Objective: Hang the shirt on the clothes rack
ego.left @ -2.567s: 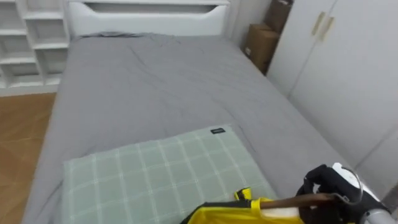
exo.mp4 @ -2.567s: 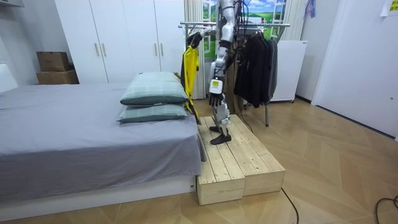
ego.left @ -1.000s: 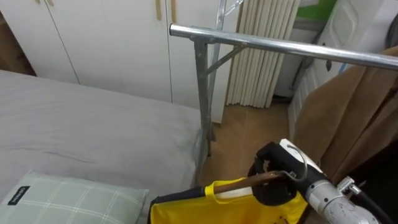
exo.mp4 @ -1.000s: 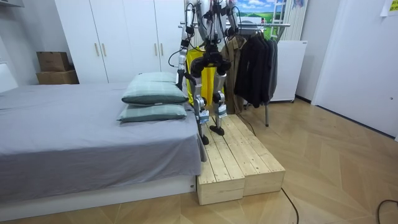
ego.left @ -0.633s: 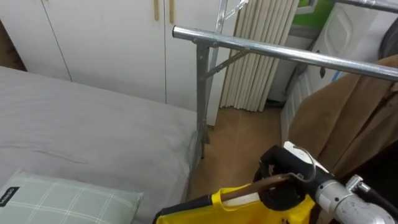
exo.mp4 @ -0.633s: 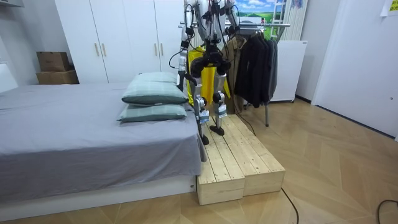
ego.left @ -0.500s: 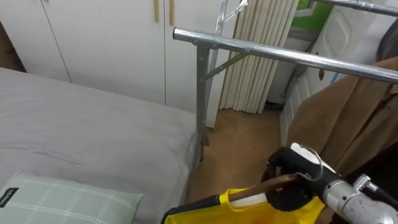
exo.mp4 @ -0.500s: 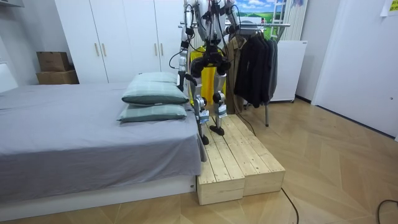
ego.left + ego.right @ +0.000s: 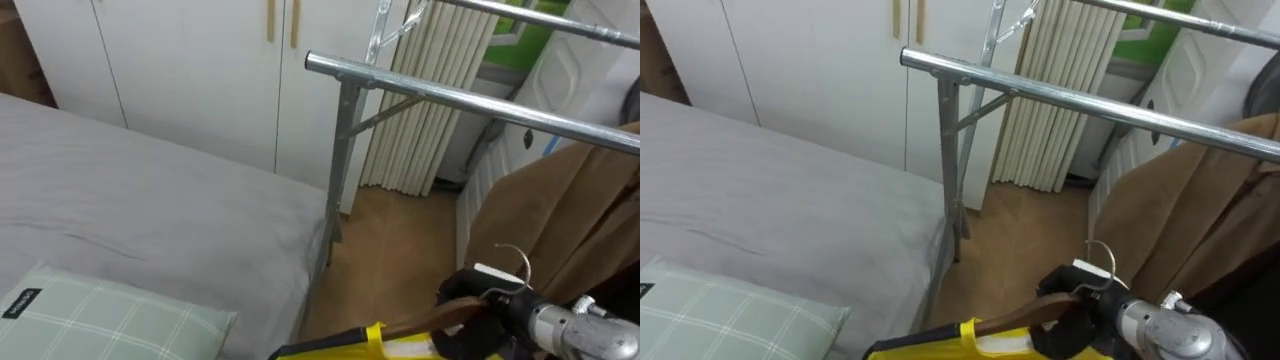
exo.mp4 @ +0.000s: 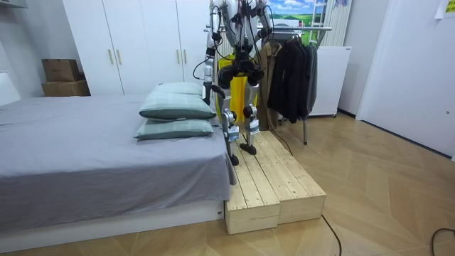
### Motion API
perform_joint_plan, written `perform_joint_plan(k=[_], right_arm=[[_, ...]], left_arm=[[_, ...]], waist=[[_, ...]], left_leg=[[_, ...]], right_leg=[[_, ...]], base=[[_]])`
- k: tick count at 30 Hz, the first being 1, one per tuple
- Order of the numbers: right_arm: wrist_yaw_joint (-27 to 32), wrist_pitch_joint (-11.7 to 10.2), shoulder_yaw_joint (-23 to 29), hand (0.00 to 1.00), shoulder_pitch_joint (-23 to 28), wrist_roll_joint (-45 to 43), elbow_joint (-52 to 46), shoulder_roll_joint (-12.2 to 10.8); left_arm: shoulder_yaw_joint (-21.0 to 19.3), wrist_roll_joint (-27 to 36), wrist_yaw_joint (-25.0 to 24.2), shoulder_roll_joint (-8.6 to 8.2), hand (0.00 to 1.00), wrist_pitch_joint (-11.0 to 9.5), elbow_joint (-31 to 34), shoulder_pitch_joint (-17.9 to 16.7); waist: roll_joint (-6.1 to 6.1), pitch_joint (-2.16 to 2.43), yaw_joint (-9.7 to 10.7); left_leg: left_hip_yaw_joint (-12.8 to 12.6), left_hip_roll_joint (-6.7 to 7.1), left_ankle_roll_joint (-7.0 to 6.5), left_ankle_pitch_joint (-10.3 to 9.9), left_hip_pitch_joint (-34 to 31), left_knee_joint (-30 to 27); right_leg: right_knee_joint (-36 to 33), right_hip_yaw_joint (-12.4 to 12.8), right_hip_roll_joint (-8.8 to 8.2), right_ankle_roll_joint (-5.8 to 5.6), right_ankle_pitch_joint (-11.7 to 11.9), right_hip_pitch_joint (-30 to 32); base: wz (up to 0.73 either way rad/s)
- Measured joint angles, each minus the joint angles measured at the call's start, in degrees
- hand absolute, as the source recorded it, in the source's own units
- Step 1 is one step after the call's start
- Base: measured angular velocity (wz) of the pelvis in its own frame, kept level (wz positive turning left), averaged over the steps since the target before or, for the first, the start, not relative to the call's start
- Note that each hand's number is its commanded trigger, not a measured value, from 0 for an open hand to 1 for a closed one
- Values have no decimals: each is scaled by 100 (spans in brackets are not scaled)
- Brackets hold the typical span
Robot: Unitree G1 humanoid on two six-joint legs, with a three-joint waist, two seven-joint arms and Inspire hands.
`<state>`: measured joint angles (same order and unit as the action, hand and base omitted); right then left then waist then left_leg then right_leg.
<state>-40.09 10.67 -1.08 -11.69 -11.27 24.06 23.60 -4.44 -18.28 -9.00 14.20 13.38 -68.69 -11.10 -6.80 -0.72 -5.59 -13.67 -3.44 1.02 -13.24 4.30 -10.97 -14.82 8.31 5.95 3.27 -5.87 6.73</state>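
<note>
While the right hand (image 9: 478, 318) grips the wooden hanger (image 9: 425, 322) with the yellow shirt (image 9: 345, 350), low and near, its hook next needs lifting over the silver rail (image 9: 450, 98) farther off.

Place: bedroom in a home | bed (image 10: 85, 153) with grey sheet and two green checked pillows (image 10: 178, 110) | white wardrobe doors (image 10: 135, 50) along the wall | metal clothes rack (image 9: 470, 100) with dark garments (image 10: 291, 78) hanging | wooden floor (image 10: 384, 192) | cardboard boxes (image 10: 60, 77) beside the wardrobe
</note>
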Motion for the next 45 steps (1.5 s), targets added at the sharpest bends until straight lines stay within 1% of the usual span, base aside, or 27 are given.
perform_joint_plan(k=[1, 4, 6, 9, 14, 15, 16, 18, 21, 24, 26, 28, 30, 32, 34, 36, 38, 40, 45], right_arm=[[-83, 2, -3, 100, -18, 32, 162, 4], [-95, 20, -9, 100, -131, 228, 687, 9], [-86, 20, -12, 100, -183, 248, 857, 8], [-77, 20, -22, 100, -341, 251, 1156, 9], [-88, 19, -21, 100, -422, 249, 1257, 10], [-101, 19, -21, 100, -424, 249, 1257, 17], [-137, 19, -21, 100, -430, 248, 1256, 26], [-191, 19, -15, 100, -462, 231, 1256, 40], [-203, 16, -15, 100, -636, 230, 1389, 109], [-179, 4, -13, 100, -840, 231, 1567, 192], [-144, 3, -11, 100, -894, 234, 1570, 258], [-1, 3, -9, 100, -939, 234, 1570, 322], [111, 0, -8, 100, -986, 212, 1568, 375], [240, 0, -2, 100, -1064, 105, 1568, 393], [432, 0, -1, 100, -1225, -37, 1563, 416], [593, 0, -1, 100, -1376, -31, 1562, 466], [785, 0, 4, 100, -1530, -17, 1556, 491], [1042, -9, 19, 100, -1674, -11, 1472, 494], [1401, -108, 247, 100, -1705, 188, 1377, 502]], left_arm=[[9, 6, -23, 3, 0, -2, 1, 1], [17, 20, -27, 22, 0, -23, 4, 16], [19, 18, -27, 27, 0, -45, 4, 16], [40, 15, -29, 34, 0, -53, 4, 4], [21, 13, -60, 45, 0, -59, -1, 1], [14, 12, -72, 49, 0, -71, -1, 5], [10, 11, -84, 54, 0, -76, 0, 5], [6, 8, -142, 58, 0, -76, 0, 5], [8, 10, -177, 58, 0, -78, -1, 4], [5, 8, -180, 57, 0, -85, -5, -3], [-9, 10, -175, 57, 0, -134, -4, -30], [-60, 14, -158, 57, 0, -216, 2, -84], [-86, 0, -158, 55, 0, -250, 3, -102], [-224, -59, -160, 55, 0, -268, 18, -124], [-317, -142, -172, 59, 0, -275, 59, -151], [-345, -147, -185, 62, 0, -285, 65, -149], [-318, -143, -188, 50, 0, -297, 69, -155], [-208, -141, -187, 48, 0, -336, 92, -148], [-204, -145, -182, 29, 0, -423, 189, -131]], waist=[[0, 0, -28], [5, 3, -83], [8, 4, -96], [12, 5, -105], [13, 4, -110], [13, 4, -109], [13, 4, -110], [23, 10, -110], [46, 23, -107], [45, 26, -112], [43, 27, -133], [26, 38, -149], [9, 41, -153], [-27, 35, -149], [-81, 46, -148], [-103, 48, -131], [-105, 52, -120], [-109, 54, -92], [-85, 59, -109]], left_leg=[[9, 1, 0, 0, 22, 12], [36, 1, 1, 1, 37, 14], [39, 1, 2, 1, 51, 12], [74, 2, 3, 2, 97, 14], [89, 6, 2, 2, 141, 10], [101, 7, 2, 2, 138, 8], [110, 9, 2, 2, 138, 5], [125, 8, 2, 2, 139, -6], [143, 10, 3, 2, 135, -36], [143, 13, 4, 4, 142, -47], [134, 13, 5, 5, 144, -45], [135, 12, 5, 5, 143, -43], [144, 13, 5, 5, 141, -38], [143, 16, 6, 5, 141, -33], [124, 13, 14, 9, 111, -30], [126, 9, 19, 11, 96, -32], [126, 5, 20, 11, 114, -34], [128, 3, 24, 8, 125, -37], [144, -11, 32, 2, 147, -40]], right_leg=[[1, -98, -30, 15, -7, -13], [4, -152, -42, 25, -14, -33], [9, -223, -50, 32, -18, -54], [13, -231, -50, 34, -19, -104], [15, -254, -55, 34, -21, -160], [14, -279, -64, 35, -23, -161], [12, -361, -81, 45, -29, -160], [7, -375, -81, 51, -33, -164], [0, -371, -82, 53, -34, -171], [-15, -365, -82, 53, -34, -179], [-17, -360, -83, 53, -34, -181], [-25, -364, -81, 53, -34, -177], [-33, -371, -82, 57, -38, -168], [-77, -368, -80, 62, -63, -146], [-109, -362, -73, 69, -70, -84], [-102, -365, -71, 74, -67, -73], [-92, -352, -62, 75, -67, -96], [-80, -355, -60, 75, -67, -116], [-34, -403, -63, 80, -64, -175]], base=[[0], [4], [6], [1], [1], [5], [5], [0], [0], [0], [0], [0], [0], [0], [-4], [0], [0], [0], [4]])
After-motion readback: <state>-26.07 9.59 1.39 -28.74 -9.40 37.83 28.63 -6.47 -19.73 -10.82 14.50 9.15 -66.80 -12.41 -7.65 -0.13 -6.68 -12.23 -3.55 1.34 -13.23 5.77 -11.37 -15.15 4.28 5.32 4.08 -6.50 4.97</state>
